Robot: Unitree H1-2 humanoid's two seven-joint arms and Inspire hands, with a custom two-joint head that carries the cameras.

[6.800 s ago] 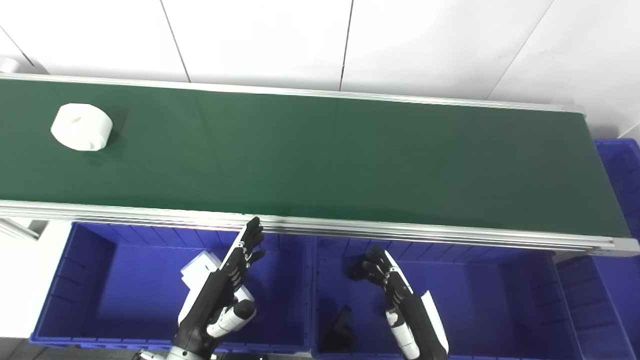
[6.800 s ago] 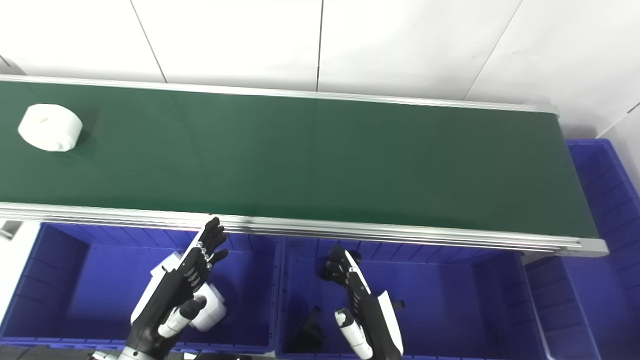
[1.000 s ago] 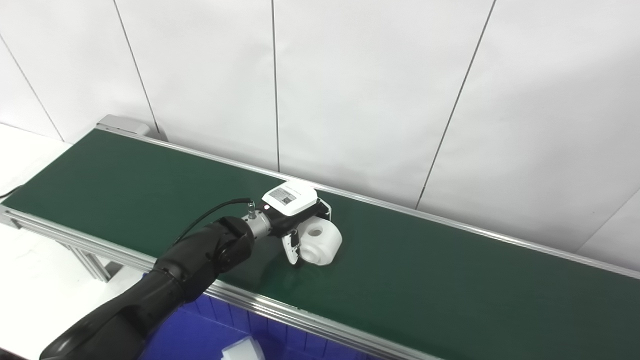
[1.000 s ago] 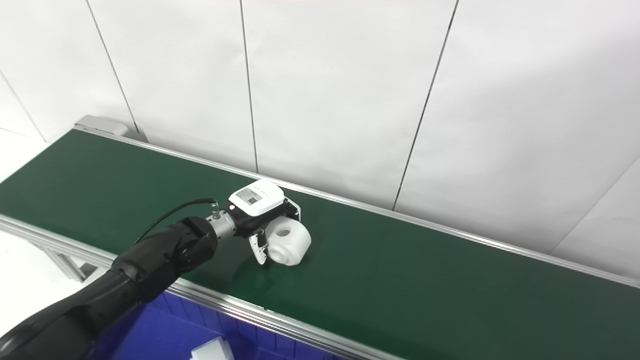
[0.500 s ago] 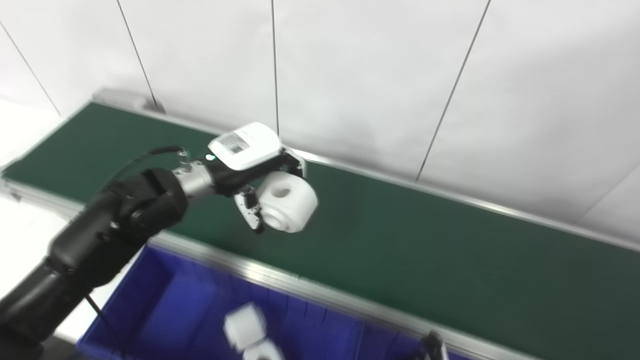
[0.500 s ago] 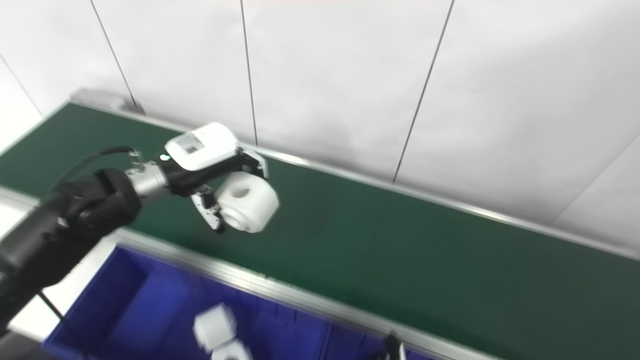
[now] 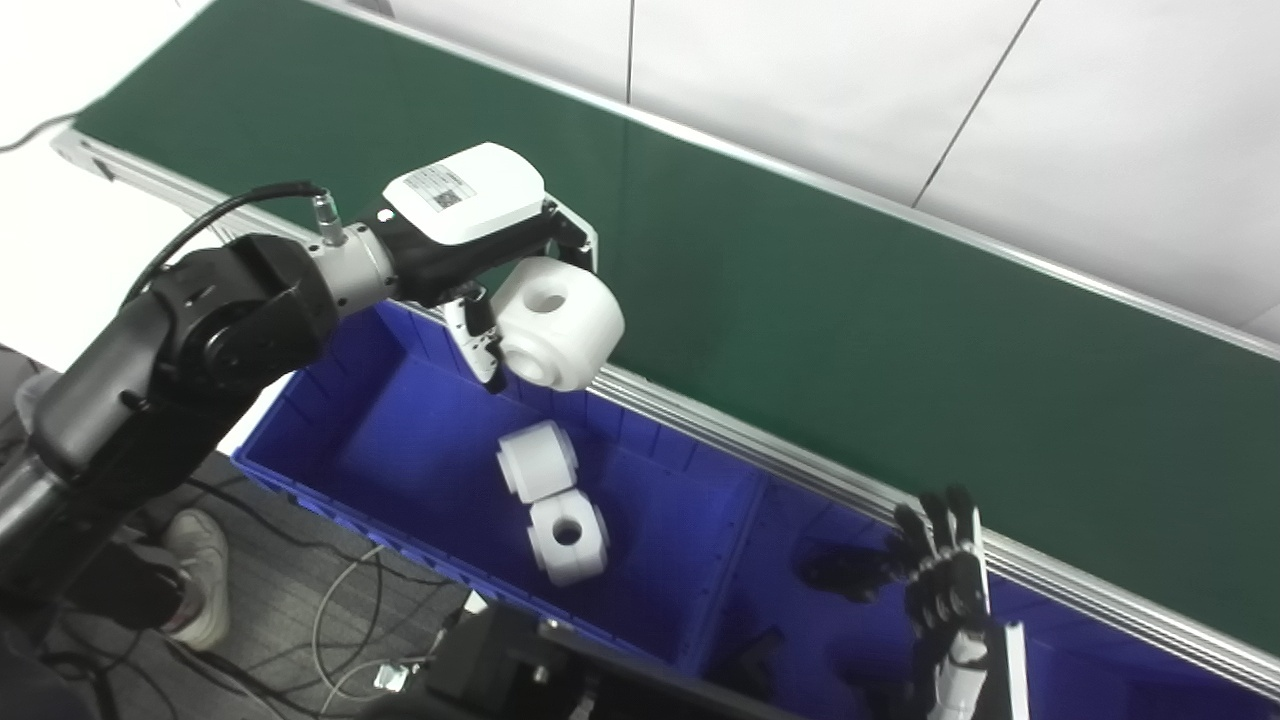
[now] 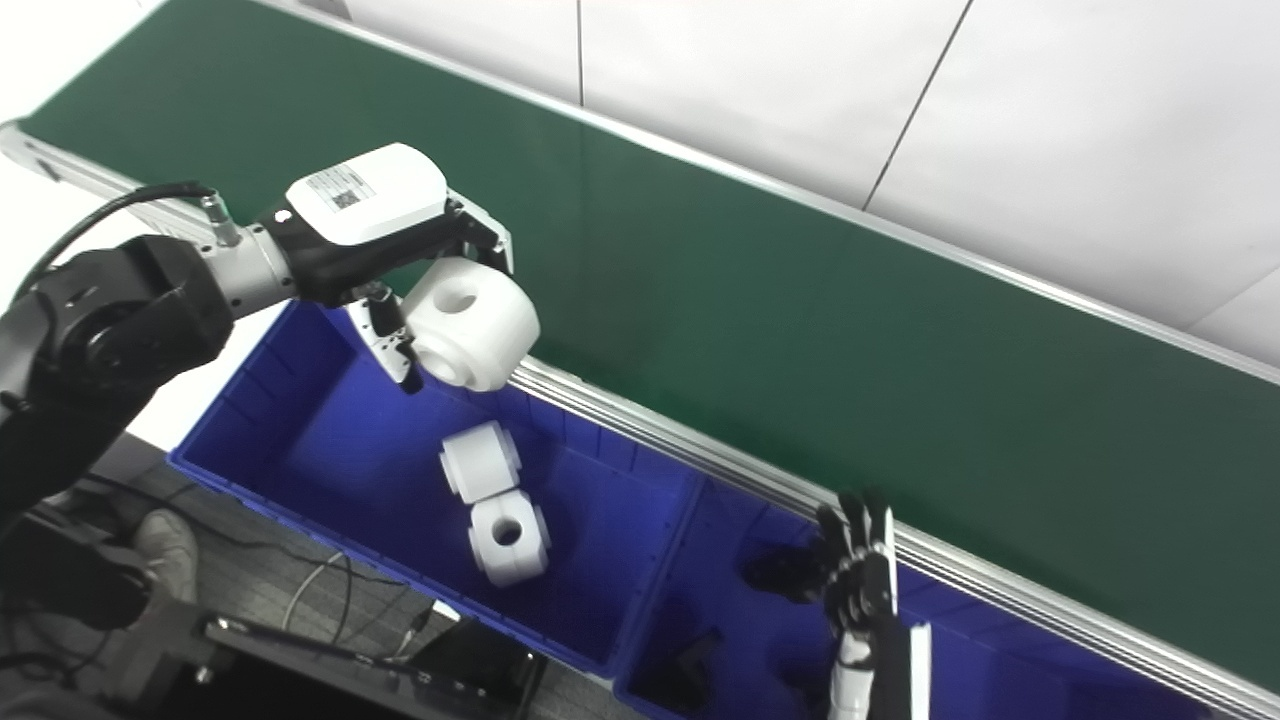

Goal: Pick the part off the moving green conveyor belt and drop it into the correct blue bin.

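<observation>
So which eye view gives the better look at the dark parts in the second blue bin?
The right eye view: the dark part on the floor of the second blue bin shows whole there, along with another beside the right hand. In the left eye view the floor one sits nearer the bottom edge.

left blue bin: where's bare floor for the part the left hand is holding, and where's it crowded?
The left hand holds the white part over the belt-side edge of the left bin. Bare floor: the stretch under the hand, between the bin's left end wall and the two white parts. Crowded: the middle, where those two sit touching. A narrower bare strip lies between them and the divider.
</observation>
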